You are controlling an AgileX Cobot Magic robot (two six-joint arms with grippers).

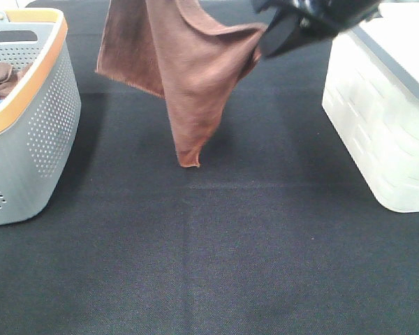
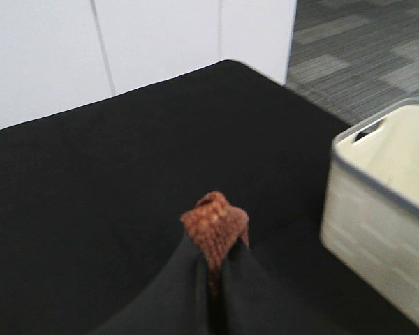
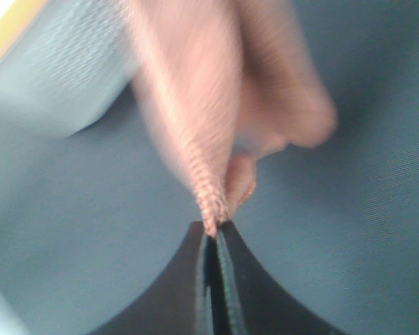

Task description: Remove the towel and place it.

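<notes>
The right hand (image 3: 213,234) is closed on an edge of the towel (image 1: 188,66); the left hand (image 2: 213,269) is clamped on another corner. The towel is hung between them, its long axis downward, the tip near the counter (image 1: 230,265). The grey basket (image 1: 45,125) is seen best from high.

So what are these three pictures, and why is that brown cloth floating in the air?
It isn't floating. A robot with two arms is holding it up. Each arm ends in a claw. One picture looks down from above: the towel hangs over the black table, between a grey basket and a white bin. The other two come from small cameras on the arms. There you see the left claw and the right claw, each shut on a bit of the towel.
</notes>
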